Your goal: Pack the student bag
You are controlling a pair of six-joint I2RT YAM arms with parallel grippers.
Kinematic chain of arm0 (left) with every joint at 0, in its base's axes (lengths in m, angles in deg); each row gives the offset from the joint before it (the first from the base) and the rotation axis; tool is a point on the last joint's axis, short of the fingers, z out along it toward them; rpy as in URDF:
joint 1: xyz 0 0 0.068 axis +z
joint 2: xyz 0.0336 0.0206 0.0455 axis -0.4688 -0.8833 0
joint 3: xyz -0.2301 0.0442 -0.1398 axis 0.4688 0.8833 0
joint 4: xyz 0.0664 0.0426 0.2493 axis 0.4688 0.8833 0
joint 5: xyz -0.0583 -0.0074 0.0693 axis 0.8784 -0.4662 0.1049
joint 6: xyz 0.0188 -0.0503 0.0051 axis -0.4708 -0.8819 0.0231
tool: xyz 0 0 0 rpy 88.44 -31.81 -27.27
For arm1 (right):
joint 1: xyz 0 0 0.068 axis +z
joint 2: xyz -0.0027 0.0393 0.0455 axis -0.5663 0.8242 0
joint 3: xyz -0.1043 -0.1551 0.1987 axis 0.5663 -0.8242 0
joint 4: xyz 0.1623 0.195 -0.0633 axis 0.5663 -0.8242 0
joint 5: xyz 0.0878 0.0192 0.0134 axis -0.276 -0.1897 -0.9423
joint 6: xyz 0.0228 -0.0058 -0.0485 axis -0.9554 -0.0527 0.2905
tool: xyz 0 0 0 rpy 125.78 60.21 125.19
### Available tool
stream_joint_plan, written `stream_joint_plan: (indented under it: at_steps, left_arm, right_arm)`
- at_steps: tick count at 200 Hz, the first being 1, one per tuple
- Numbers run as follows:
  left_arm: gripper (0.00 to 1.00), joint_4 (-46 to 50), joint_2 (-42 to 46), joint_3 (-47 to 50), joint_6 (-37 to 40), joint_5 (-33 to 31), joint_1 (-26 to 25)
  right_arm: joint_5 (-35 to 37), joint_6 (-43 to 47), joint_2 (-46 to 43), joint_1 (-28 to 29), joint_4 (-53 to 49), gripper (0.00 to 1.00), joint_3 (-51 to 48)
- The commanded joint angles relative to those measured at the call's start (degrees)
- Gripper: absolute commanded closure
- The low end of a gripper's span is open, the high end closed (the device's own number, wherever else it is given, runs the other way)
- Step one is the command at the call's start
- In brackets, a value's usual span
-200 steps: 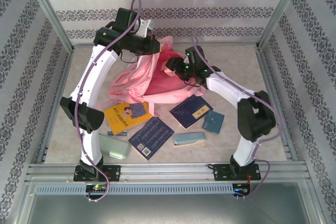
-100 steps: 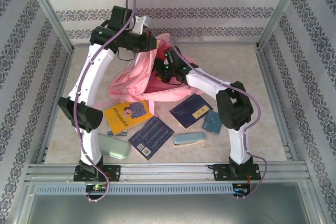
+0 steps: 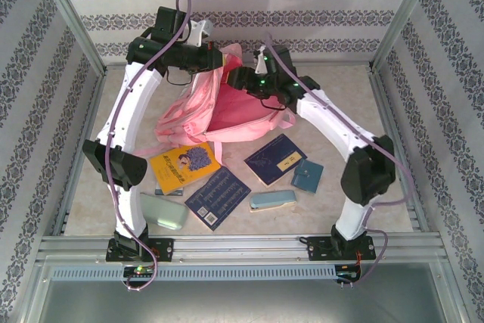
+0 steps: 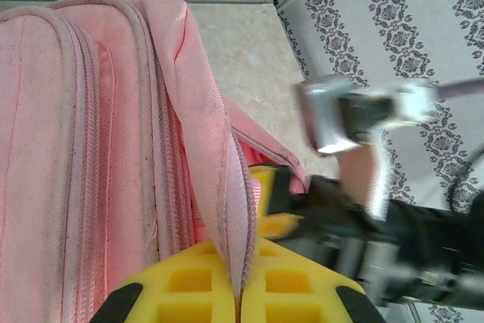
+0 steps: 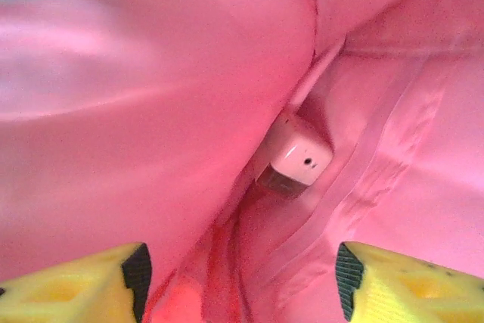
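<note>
Moving up out of the mouth of the student bag [image 3: 242, 115], the right hand [image 5: 238, 274] is spread and empty (a small pale box [image 5: 295, 160] lies beyond it). The left hand [image 4: 240, 293] pinches the bag's rim aloft at the far middle of the counter [image 3: 348, 85], apparently ready for loading.

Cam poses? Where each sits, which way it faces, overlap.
Top external: above and behind the bases, facing down on the table; left arm, right arm, pink backpack, books.
Left wrist: on the left arm, looking along the left claw, shut on the backpack's rim; right arm beyond.
Right wrist: on the right arm, looking into the backpack's interior; right claw open.
Shared: backpack in all three; right arm in top and left wrist.
</note>
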Motion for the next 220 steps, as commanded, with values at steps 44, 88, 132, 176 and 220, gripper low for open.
stream_joint_plan:
  at_steps: [44,88,132,176,220]
  left_arm:
    - [1.00,-5.9,0.8,-1.3,-1.2,1.2,0.2]
    - [1.00,-5.6,0.4,-1.4,-2.4,0.2,-0.2]
    - [1.00,-4.6,-0.1,-2.0,-4.0,-1.7,-0.5]
    - [1.00,-4.3,0.4,-1.3,-5.7,-1.7,-0.7]
    - [1.00,-4.2,0.8,-0.6,-6.5,-1.5,-1.0]
  right_arm:
    - [13.8,7.3,-18.2,-1.0,-24.5,0.35,-12.9]
    - [15.8,-7.5,-30.4,-1.3,-35.3,0.30,-27.4]
    - [9.1,-29.7,-34.5,-0.4,-37.7,0.28,-40.3]
    - [9.7,-52.6,-40.9,2.5,-32.3,0.22,-52.7]
    - [11.5,-59.9,-39.8,4.2,-26.5,0.17,-57.7]
